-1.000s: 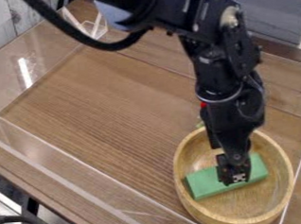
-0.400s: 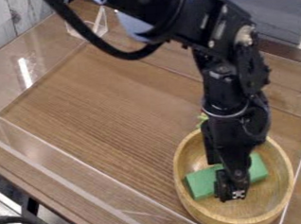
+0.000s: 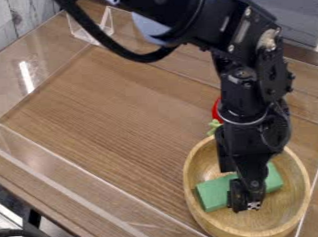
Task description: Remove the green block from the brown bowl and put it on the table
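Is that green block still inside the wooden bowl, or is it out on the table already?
Inside. The green block lies on the floor of the brown bowl, ringed by its rim.

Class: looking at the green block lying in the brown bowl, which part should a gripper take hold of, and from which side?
Grip the green block across its narrow width, coming from straight above: it lies flat inside the brown bowl, whose rim blocks side approaches.
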Controlling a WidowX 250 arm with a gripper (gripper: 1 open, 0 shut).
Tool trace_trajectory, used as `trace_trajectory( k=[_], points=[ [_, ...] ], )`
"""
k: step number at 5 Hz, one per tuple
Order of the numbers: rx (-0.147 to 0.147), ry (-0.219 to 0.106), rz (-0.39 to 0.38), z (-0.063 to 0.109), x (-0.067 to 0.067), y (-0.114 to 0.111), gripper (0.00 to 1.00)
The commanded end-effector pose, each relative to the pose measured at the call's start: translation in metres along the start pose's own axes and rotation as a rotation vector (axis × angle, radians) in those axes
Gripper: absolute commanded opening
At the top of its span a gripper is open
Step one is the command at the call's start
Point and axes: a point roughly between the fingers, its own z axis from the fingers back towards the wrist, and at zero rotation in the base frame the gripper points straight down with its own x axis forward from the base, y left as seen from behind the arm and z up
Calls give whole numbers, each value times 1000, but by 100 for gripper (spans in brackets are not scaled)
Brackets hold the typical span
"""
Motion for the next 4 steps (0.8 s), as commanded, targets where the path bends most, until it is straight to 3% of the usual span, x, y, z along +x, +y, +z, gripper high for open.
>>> trace_trajectory(
  k=[1, 4],
  points=[
    [33, -32, -16, 6, 8, 2, 100],
    [52, -36, -2, 3, 4, 4, 100]
  ],
)
